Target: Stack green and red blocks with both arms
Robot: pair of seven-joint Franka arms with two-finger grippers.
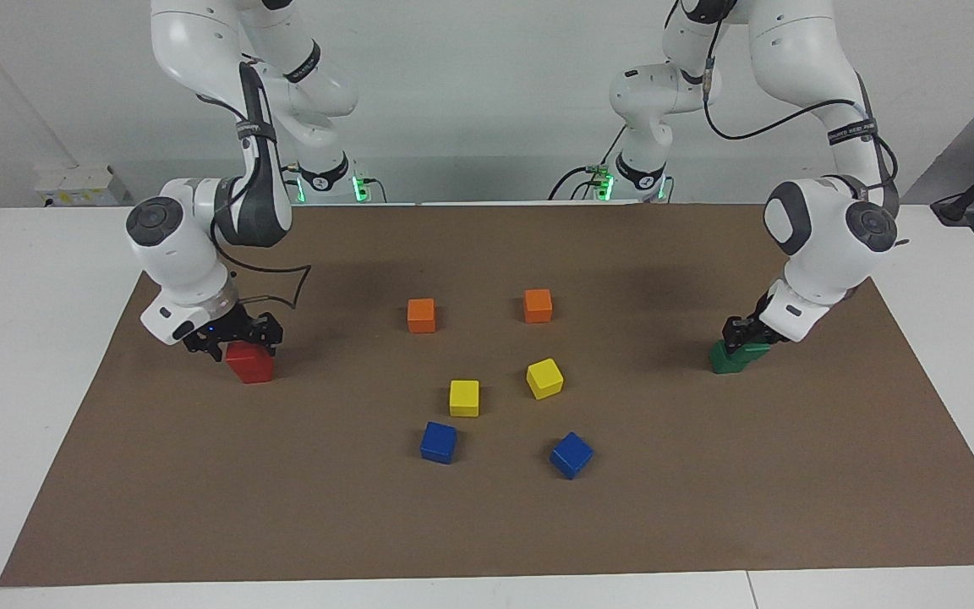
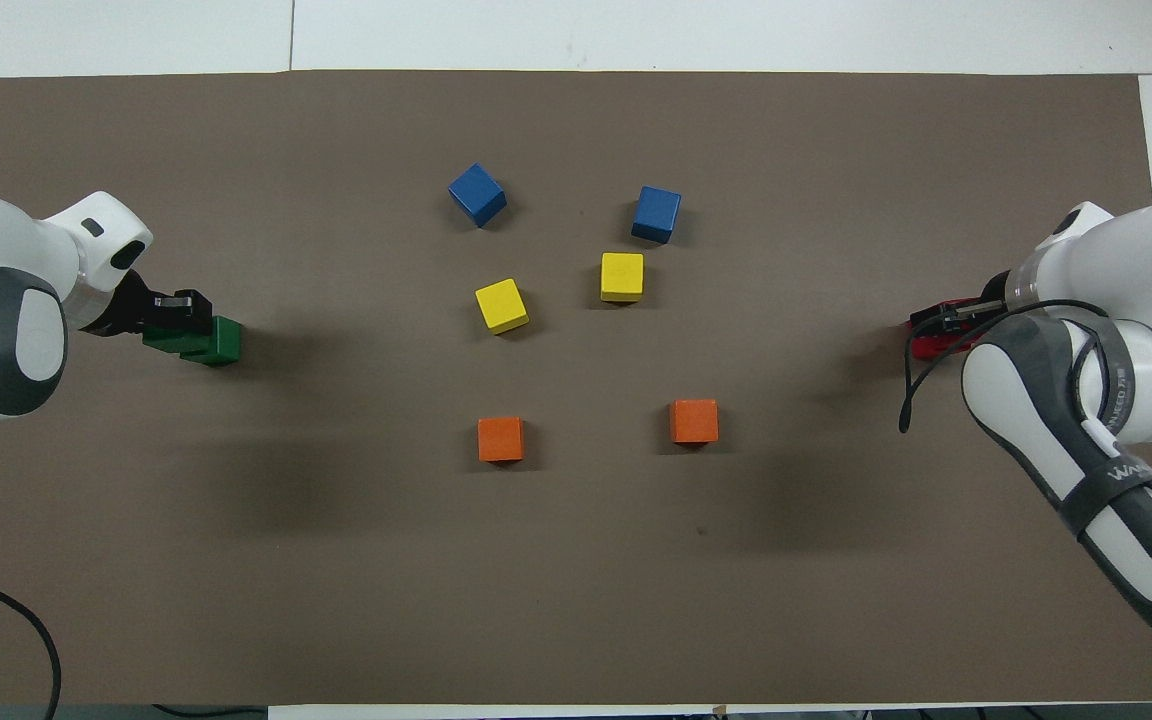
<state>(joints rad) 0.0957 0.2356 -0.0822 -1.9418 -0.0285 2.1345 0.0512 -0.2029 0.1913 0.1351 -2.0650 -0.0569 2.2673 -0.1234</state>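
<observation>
At the right arm's end of the mat, a red block sits on the mat just under my right gripper. That gripper stands open with a finger on either side of the block's top. In the overhead view only a red sliver shows below the right gripper. I cannot tell whether a second red block lies beneath it. At the left arm's end, my left gripper is shut on a tilted green block. This block leans on another green block that rests on the mat. Both greens show beside the left gripper.
In the middle of the brown mat stand two orange cubes, two yellow cubes and two blue cubes. White table surface borders the mat on all sides.
</observation>
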